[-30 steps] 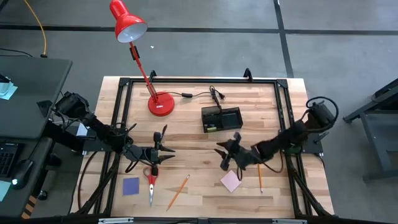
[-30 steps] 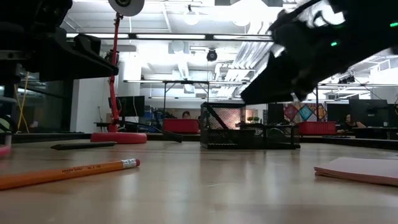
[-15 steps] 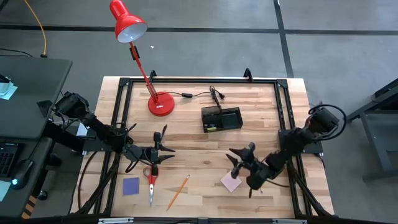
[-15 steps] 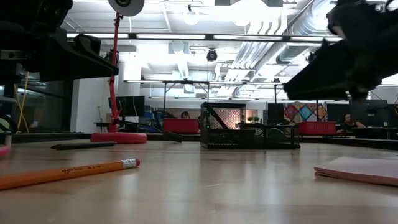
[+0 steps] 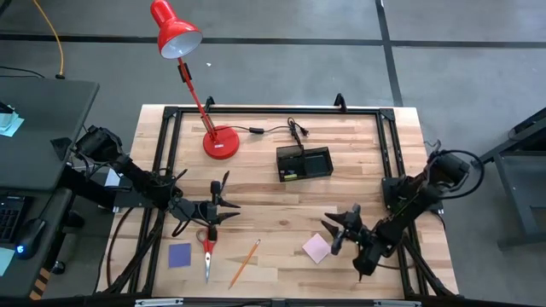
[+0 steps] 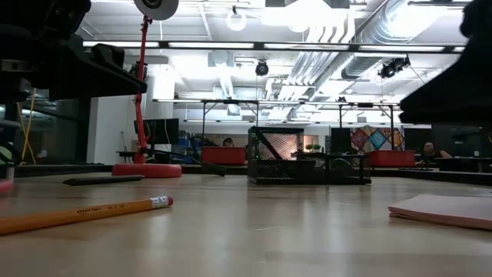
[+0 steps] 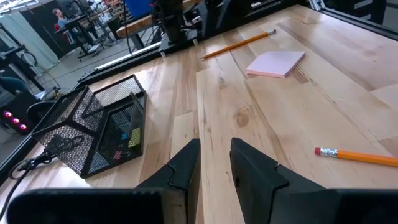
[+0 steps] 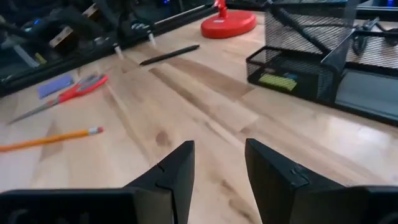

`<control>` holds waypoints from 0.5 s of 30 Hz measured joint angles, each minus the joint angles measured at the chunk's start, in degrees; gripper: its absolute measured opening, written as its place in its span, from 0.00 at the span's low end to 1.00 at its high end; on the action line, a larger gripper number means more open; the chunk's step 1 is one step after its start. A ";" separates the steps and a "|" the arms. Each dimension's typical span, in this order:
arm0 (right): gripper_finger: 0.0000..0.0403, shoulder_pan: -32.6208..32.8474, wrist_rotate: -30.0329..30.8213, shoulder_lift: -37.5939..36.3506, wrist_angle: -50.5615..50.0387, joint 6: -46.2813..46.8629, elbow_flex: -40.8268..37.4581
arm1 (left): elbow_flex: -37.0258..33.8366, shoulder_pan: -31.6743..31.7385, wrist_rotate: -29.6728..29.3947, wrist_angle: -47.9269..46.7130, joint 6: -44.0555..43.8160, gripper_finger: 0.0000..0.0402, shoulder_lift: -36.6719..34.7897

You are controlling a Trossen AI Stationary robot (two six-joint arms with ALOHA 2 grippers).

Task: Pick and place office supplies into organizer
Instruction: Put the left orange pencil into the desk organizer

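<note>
Right tool (image 5: 341,230) hangs over the near right part of the surface (image 5: 273,192), just beside the pink sticky pad (image 5: 316,248), its two fingers (image 8: 171,177) parted with nothing between them. Left tool (image 5: 223,207) sits at the near left, above the red-handled scissors (image 5: 207,252); its fingers (image 7: 186,168) show a narrow gap and hold nothing. One pencil (image 5: 244,263) lies between the scissors and the pink pad, with a blue-purple pad (image 5: 179,255) on the scissors' other side. Another pencil (image 7: 239,43) lies beyond the pink pad. A black pen (image 8: 169,55) rests near the red lamp's round base (image 5: 220,141). Toward the far middle stands the black mesh organizer (image 5: 304,163), a small yellow piece (image 8: 277,81) inside one compartment.
</note>
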 joint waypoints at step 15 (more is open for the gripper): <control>0.33 2.98 -19.91 0.02 -0.47 -1.44 0.00 | 0.00 0.00 0.00 -0.04 -0.04 0.20 0.00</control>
